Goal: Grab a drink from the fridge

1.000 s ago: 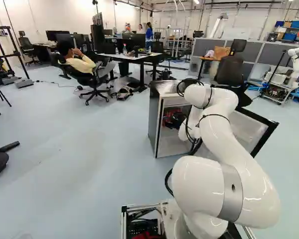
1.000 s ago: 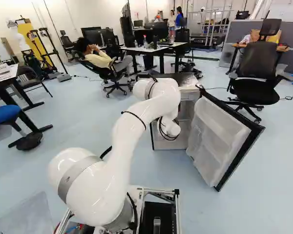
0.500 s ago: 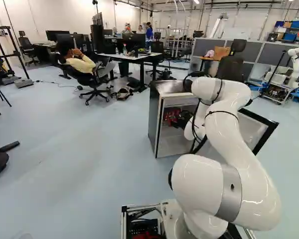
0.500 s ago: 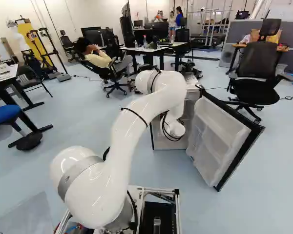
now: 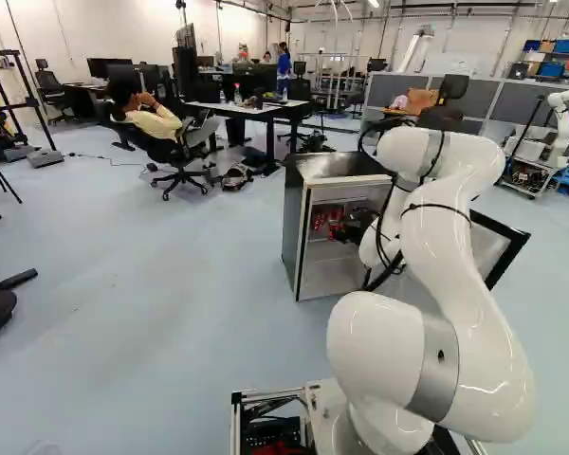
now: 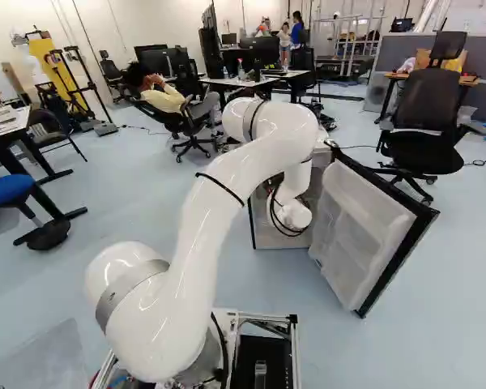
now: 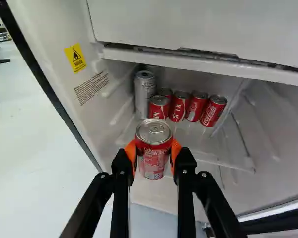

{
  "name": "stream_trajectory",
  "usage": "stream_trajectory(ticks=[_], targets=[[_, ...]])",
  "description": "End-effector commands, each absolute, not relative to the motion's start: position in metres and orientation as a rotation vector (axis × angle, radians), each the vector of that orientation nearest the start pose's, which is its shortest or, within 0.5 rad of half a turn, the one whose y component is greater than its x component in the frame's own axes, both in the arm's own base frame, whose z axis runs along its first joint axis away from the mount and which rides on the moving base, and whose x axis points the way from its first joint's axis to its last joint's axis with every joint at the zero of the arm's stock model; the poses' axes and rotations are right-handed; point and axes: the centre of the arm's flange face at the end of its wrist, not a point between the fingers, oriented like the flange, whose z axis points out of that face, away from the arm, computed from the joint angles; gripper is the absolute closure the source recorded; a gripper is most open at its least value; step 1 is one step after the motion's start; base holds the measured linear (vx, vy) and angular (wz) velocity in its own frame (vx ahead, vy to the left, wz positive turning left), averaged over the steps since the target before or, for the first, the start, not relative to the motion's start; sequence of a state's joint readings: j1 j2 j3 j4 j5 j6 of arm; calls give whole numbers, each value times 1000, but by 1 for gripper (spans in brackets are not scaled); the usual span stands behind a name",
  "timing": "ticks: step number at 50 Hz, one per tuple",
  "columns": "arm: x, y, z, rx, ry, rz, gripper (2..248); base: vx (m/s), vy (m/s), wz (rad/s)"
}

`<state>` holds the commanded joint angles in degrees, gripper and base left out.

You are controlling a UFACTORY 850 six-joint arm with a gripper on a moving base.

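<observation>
Now, left base view: the arm (image 5: 460, 256) curves up right of the middle, and the gripper (image 5: 342, 230) is at the open front of the fridge (image 5: 292, 227). Over to the right base view, where the door (image 6: 364, 223) hangs wide open, right of the arm. And wrist view: the fingers stand a can's width apart, orange pads (image 7: 131, 154) squeezing a red can (image 7: 154, 151) from both sides! Ahead of it, inside the fridge, more red ones (image 7: 213, 111) stand beside a taller silver can (image 7: 144, 94).
</observation>
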<state>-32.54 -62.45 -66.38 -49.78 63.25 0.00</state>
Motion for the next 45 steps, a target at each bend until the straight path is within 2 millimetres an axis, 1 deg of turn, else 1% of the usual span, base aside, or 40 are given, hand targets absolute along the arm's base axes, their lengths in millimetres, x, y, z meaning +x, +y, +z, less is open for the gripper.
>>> stream_trajectory(ticks=[13,28,45], targets=[[495,-257,115,-2528,-375,-1620,159,0,0,0],[465,-257,141,-2582,-248,-1628,159,0,0,0],[439,-243,169,-2631,-122,-1637,159,0,0,0]])
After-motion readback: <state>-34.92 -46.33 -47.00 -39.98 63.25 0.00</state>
